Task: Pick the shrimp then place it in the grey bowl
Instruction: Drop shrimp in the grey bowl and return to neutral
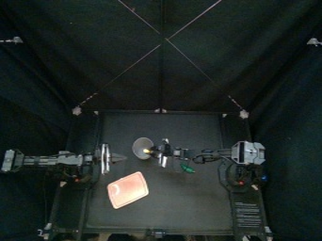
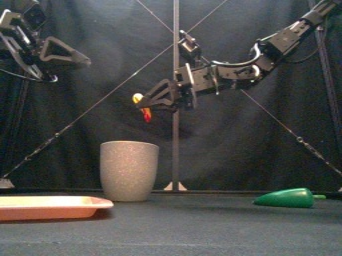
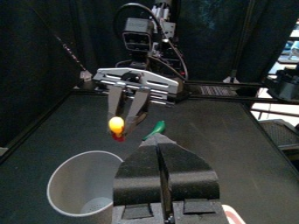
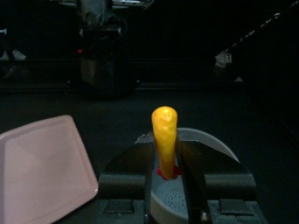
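While its jaws are clenched on the shrimp (image 2: 140, 104), the right gripper (image 2: 151, 102) hangs in the air over the desk (image 1: 189, 202), reaching in from the right past the middle. The shrimp, yellow with a red tail end, stands up from between the jaws in the right wrist view and touches nothing else. Below it, and clear of it, the grey bowl (image 2: 130, 170) stands upright; in the front view the toy hangs above the right part of the rim. Seen from above, a green toy (image 1: 186, 168) lies near the bowl at four o'clock, and the flat pink tray (image 1: 128, 190) lies apart from it at six o'clock. At nine o'clock the left gripper (image 3: 163, 150) is held raised, its jaws closed together on nothing.
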### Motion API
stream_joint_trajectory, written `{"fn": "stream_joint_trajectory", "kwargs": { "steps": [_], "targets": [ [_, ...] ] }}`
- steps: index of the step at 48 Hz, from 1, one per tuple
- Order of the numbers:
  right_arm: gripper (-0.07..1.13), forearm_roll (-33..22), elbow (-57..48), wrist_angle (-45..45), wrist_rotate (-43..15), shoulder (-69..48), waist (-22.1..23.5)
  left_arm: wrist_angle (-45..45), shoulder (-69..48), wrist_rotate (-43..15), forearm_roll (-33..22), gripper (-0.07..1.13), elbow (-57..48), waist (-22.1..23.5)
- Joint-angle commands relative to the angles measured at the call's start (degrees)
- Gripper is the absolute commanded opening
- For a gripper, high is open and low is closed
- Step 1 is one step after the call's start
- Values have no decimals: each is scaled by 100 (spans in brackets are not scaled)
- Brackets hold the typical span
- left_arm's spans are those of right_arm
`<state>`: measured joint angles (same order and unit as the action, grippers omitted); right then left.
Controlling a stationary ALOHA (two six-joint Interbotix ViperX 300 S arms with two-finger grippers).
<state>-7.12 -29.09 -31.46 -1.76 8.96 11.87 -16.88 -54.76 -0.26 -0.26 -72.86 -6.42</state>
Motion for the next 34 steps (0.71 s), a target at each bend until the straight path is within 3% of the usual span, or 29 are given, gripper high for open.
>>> {"fn": "stream_joint_trajectory", "kwargs": {
  "steps": [1, 20, 34],
  "targets": [
    [58, 26, 316, -53, 9, 26, 35, -26, 35, -9, 18, -1, 70, -18],
    [92, 413, 439, -53, 18, 185, 97, -9, 26, -9, 26, -1, 62, -18],
    [94, 167, -9, -79, 26, -44, 26, -9, 26, 0, 18, -1, 9, -18]
  ]
}}
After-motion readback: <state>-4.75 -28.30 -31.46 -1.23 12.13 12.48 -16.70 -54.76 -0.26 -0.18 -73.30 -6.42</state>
